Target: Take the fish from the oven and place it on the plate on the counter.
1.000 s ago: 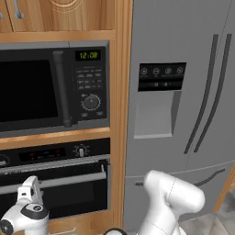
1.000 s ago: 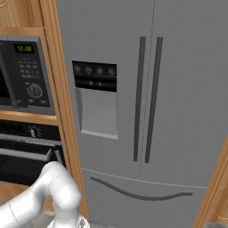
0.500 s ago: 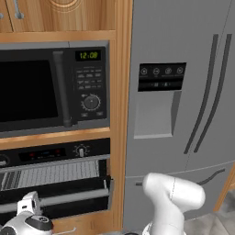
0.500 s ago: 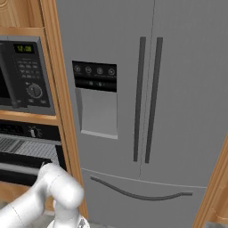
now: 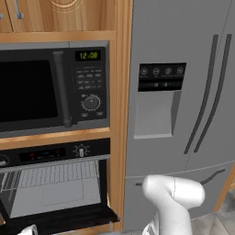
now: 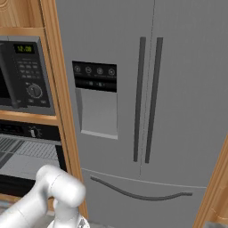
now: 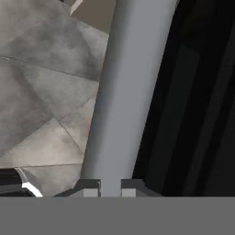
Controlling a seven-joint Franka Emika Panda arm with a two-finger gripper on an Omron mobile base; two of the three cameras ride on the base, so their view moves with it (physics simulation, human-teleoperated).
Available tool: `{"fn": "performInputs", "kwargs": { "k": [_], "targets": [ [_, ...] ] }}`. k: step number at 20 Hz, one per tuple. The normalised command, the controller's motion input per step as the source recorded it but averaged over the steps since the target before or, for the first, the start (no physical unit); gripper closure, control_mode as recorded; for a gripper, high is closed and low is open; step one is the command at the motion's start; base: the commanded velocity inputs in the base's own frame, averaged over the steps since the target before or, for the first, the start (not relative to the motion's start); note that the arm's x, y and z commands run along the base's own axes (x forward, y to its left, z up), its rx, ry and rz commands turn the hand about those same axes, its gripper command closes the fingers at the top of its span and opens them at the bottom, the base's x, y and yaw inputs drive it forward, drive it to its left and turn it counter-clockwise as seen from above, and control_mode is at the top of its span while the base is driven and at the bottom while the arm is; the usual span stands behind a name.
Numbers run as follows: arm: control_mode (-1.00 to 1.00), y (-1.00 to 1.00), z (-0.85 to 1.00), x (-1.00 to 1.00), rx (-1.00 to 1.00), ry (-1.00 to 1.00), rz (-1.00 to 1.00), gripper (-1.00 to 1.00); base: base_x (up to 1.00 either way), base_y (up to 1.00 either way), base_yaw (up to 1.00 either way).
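The black oven (image 5: 55,183) stands open below the microwave, its door (image 5: 64,217) swung down and its wire rack (image 5: 50,175) bare to the eye. I cannot make out the fish inside. The plate and the counter are out of view. In the hand view my gripper (image 7: 110,189) points along the door's steel bar handle (image 7: 124,92), with the dark glass to its right. The fingertips (image 7: 91,187) stand almost together, and the handle lies beyond them, not between them. The oven's edge also appears in the right base view (image 6: 18,151).
A black microwave (image 5: 50,87) sits above the oven in a wooden cabinet column (image 5: 120,114). A grey two-door fridge (image 5: 183,92) stands right of it. Grey floor tiles (image 7: 41,92) lie under the hand.
The oven door has swung further down, exposing the rack. My hand has sunk lower at the left of the left base view, and the fingers have drawn together.
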Motion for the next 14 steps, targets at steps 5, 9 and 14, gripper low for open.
{"fn": "performInputs", "kwargs": {
  "k": [5, 9, 14],
  "targets": [
    [-1.00, 0.00, -1.00, -0.95, -0.06, 0.21, 0.10, 1.00, 0.00, 0.00, 0.00],
    [-1.00, 0.00, -0.78, -0.76, -0.04, 0.13, 0.09, 1.00, 0.00, 0.00, 0.00],
    [-1.00, 0.00, -0.03, -0.14, 0.00, 0.01, 0.01, 1.00, 0.00, 0.00, 0.00]
  ]
}}
